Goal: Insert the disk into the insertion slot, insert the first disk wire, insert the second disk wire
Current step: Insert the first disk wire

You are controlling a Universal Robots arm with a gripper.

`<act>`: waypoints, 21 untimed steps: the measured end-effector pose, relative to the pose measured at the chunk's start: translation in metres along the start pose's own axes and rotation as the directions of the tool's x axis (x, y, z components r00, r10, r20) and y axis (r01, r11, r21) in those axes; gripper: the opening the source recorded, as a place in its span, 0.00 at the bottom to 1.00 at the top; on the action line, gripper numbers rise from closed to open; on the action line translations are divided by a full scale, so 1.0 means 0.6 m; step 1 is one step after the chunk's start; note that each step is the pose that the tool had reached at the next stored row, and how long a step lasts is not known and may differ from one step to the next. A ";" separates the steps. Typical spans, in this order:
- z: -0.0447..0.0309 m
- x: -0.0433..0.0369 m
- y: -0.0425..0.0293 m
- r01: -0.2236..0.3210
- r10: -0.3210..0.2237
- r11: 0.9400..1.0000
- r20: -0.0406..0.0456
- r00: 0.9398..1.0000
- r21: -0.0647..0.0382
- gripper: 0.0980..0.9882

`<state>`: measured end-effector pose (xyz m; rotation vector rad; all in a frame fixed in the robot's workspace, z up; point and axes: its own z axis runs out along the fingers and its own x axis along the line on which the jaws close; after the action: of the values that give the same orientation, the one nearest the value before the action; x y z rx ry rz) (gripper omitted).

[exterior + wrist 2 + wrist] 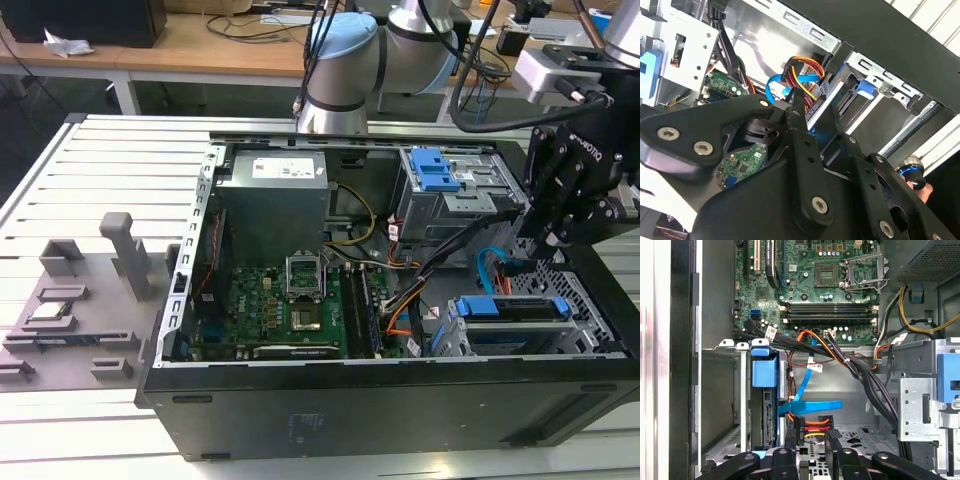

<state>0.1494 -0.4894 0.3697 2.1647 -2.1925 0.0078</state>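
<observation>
1. Clock laid on the case (380, 400) as the exterior view shows it, 12 = far wall. The disk (512, 309) is at approx 3–4 o'clock, standing on its edge inside the insertion slot (455, 338) w/ its blue bracket up. It sits deep, so I judge the disk step done.
2. The gripper (545, 236) hangs at 2 o'clock, just behind the slot and over the cables. Prob. there because the disk's plug edge faces that gap, so wires must go in from that side.
3. Gripper state: jaws stand apart in both wrist views, w/ a gap btw them and nothing clamped as far as I see. The pwr plug (800, 430), w/ red, orange and yellow leads, lies in that gap close to one jaw.
4. The blue data cable (810, 406) runs to the disk's rear edge. Its end is touching or nearly so; seated or not, can't tell. The pwr plug is just beside that edge but apart from it, so I judge that wire not in.
5. View diffs:
   - The exterior view gives the layout: mobo (270, 300) at 9, PSU (275, 200) at 10–11, taller cage (470, 195) w/ blue latch at 1. The gripper body hides the plug there.
   - The first wrist view looks along the disk's rear edge and shows plug, cable and gap.
   - The second wrist view shows the plug from the other side, right at a jaw tip.
</observation>
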 end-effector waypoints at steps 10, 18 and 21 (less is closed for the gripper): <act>0.016 -0.001 0.000 0.000 0.000 1.000 0.000 1.000 0.000 0.30; 0.028 0.002 0.004 0.000 0.000 1.000 -0.007 1.000 0.000 0.30; 0.029 0.008 0.005 0.000 0.000 1.000 -0.008 1.000 0.000 0.30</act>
<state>0.1458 -0.4950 0.3527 2.1604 -2.1888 0.0167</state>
